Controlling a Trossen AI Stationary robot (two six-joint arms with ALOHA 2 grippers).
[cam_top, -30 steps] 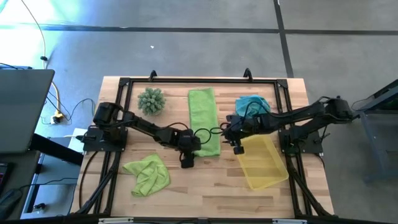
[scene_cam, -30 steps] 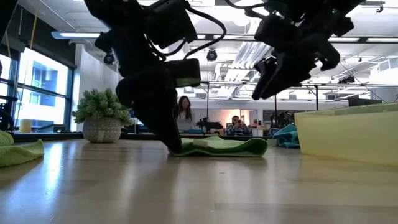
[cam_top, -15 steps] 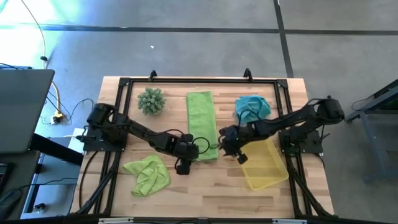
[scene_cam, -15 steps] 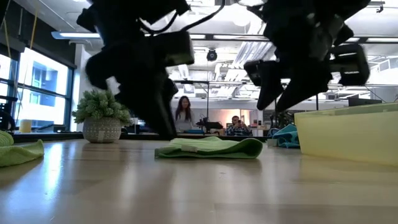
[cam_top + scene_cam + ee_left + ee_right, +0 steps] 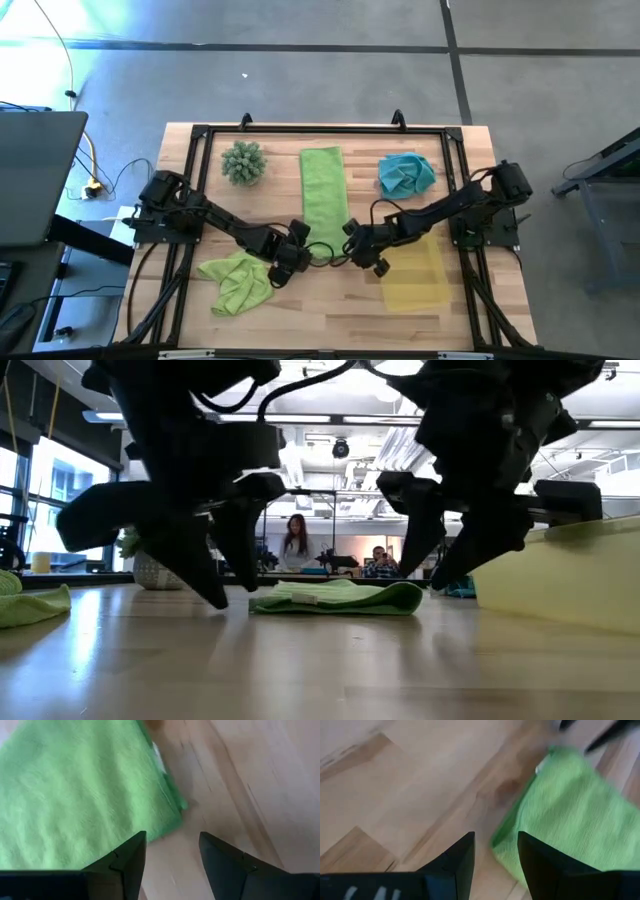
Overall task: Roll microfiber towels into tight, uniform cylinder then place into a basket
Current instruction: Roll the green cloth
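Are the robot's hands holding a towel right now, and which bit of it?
No, nothing is held. The left gripper and right gripper are both open above the table, at the near end of the flat green towel.

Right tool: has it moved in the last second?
Yes. The right tool has slid toward the table's near edge, from beside the basket to the flat green towel's near end.

We note two matte black arms built of slim jointed links with rounded housings at the joints. Loose black cables loop beside each wrist. The left end effector [image 5: 170, 857] and right end effector [image 5: 495, 857] each carry two dark, flat-sided, wedge-shaped fingers [image 5: 122, 862]. We see a few white markings on the right end effector.
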